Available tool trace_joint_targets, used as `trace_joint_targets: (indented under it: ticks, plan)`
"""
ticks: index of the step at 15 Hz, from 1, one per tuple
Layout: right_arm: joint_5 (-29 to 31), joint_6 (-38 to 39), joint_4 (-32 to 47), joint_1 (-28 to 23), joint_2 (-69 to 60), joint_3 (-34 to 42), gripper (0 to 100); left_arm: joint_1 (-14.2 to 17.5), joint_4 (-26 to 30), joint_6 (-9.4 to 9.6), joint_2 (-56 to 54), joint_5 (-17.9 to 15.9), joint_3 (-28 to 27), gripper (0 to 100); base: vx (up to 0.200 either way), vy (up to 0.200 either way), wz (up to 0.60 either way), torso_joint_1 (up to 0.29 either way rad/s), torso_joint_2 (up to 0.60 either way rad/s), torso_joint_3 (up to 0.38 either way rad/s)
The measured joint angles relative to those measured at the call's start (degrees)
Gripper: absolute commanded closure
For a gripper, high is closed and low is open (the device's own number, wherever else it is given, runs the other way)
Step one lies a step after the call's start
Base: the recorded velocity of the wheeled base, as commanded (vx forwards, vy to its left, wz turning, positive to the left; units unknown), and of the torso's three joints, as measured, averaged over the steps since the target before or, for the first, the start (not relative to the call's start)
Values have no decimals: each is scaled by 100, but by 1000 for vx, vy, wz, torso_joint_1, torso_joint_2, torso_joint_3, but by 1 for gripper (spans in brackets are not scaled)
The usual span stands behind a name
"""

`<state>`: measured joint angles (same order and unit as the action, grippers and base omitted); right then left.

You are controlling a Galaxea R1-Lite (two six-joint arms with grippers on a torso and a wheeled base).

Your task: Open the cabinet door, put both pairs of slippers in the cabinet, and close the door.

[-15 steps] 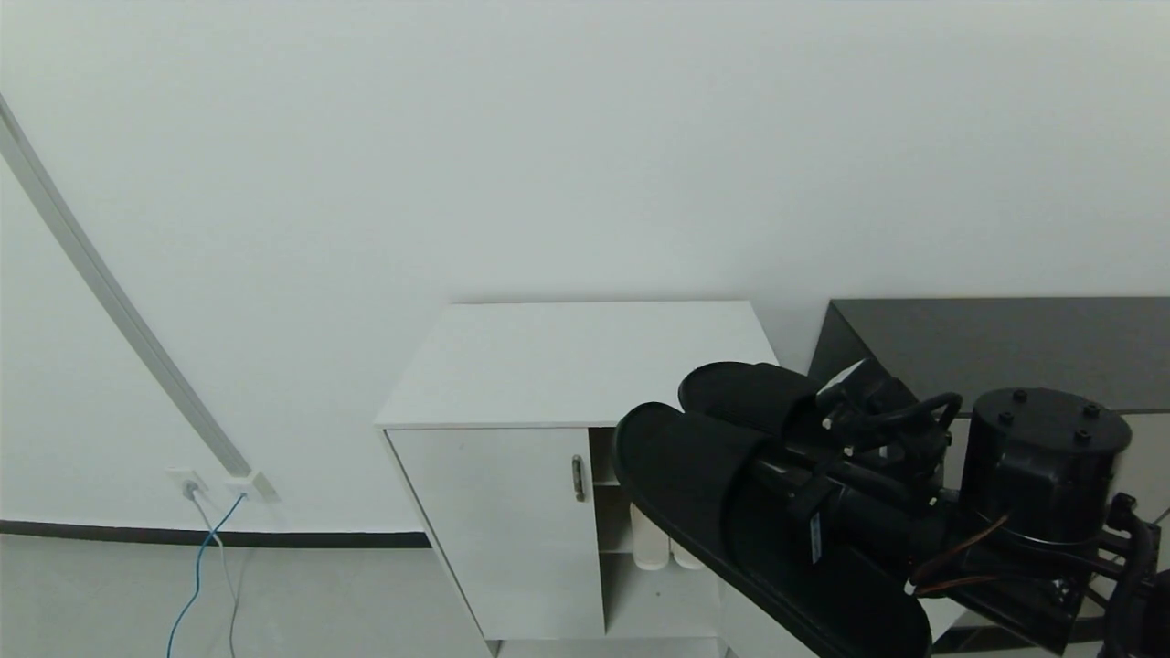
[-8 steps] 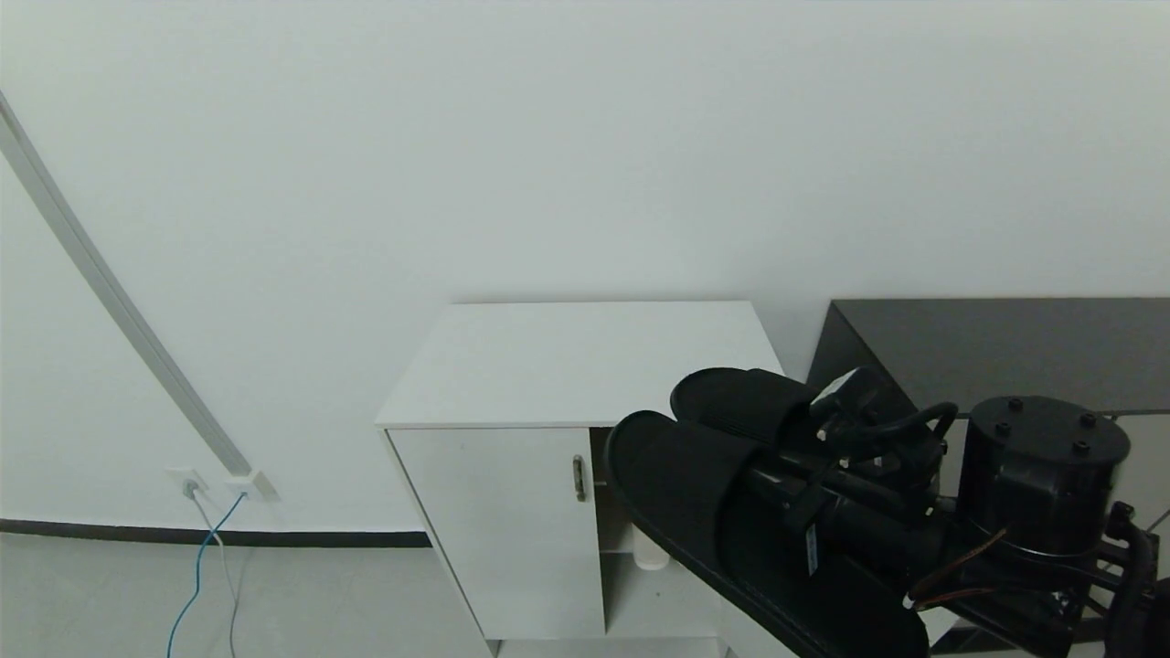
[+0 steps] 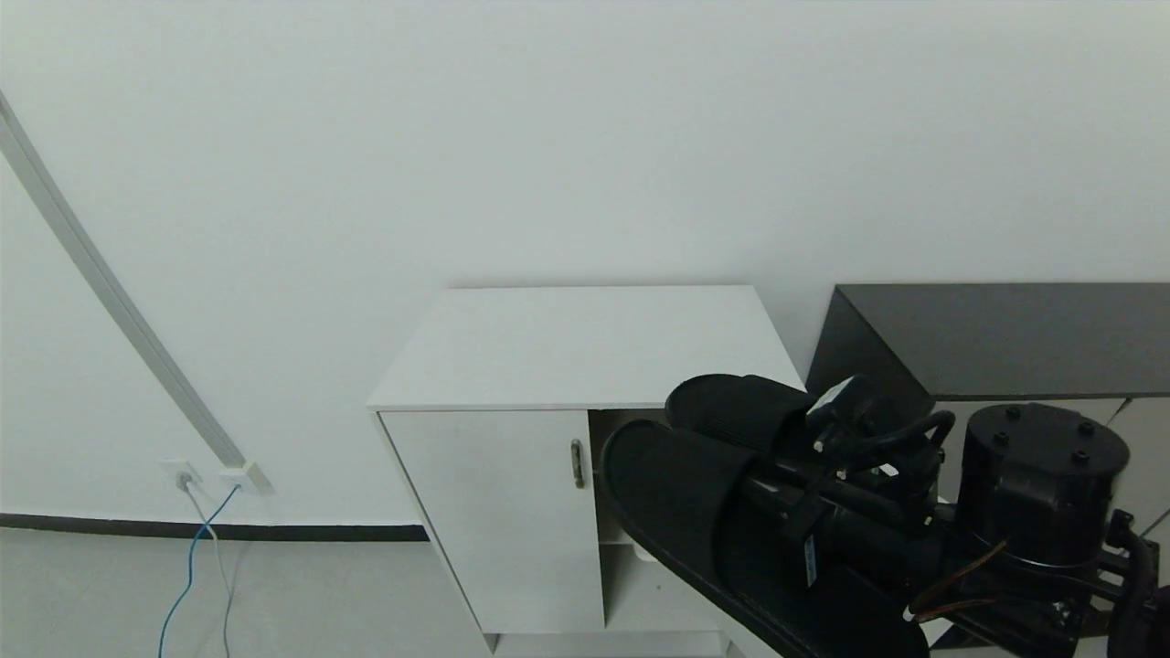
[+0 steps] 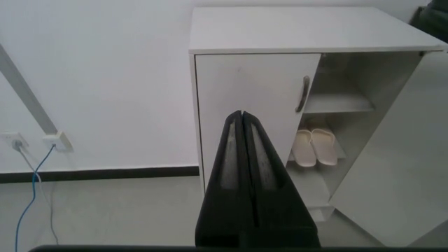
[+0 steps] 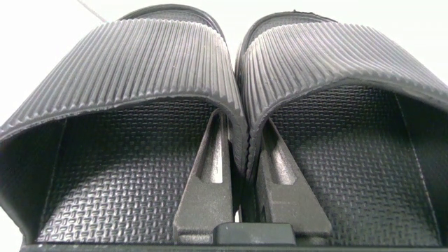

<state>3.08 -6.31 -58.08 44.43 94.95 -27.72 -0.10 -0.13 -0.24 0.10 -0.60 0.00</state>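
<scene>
Cabinet (image 4: 280, 28) stands open; white slippers (image 4: 318, 147) lie shelved inside. Right gripper (image 5: 241, 150) clamps the black slippers (image 3: 695, 475) before the opening. Left gripper (image 4: 242, 120) is closed, empty. Placement and door closing remain.

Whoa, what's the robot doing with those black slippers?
The right gripper holds the black slippers pinched together in front of the white cabinet. Its right side is open, and a pale pair of slippers sits inside. The left gripper is shut and empty.
</scene>
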Motion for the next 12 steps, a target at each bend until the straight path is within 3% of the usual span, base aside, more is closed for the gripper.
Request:
trace_joint_targets:
  ticks: [12]
  plan:
    - [-2, 0, 0, 27, 2, 44, 100, 0, 0, 0, -2, -2, 0, 100, 0, 0, 0, -179, 416, 237]
